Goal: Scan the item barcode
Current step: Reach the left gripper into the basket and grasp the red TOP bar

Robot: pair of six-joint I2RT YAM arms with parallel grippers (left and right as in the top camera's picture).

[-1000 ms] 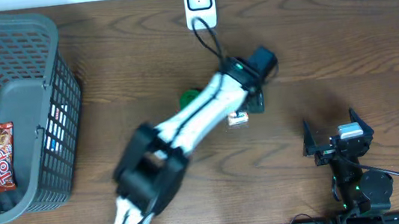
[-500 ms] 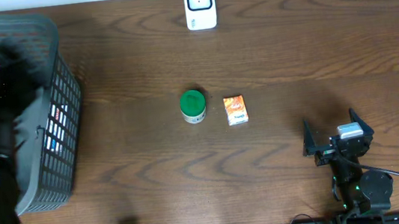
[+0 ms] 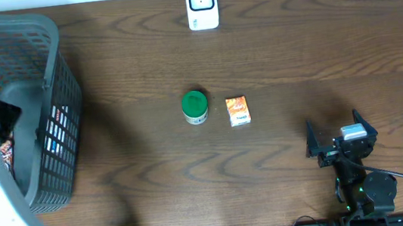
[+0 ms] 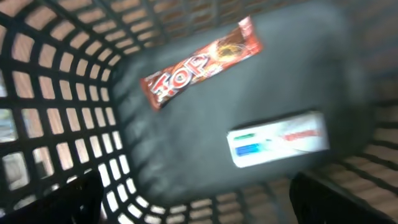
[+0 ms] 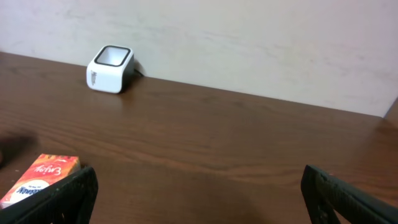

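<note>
Our left fingers stand wide apart with nothing between them, so the left gripper is empty as it hangs inside the grey plastic mesh basket. Beneath it, on the basket floor, we see a red foil candy bar lying flat and slanted. Near it but not touching lies a white flat packet with a blue and green label. Both are blurred in the left wrist view, and we cannot make out a barcode on either. Our right fingers are equally spread, and the right gripper holds nothing, well above the brown wooden table at its near right side. In the middle of the table a green-lidded round jar stands just beside a small orange cardboard box, with a gap between them. At the far edge sits the white square barcode scanner, well apart from both.
</note>
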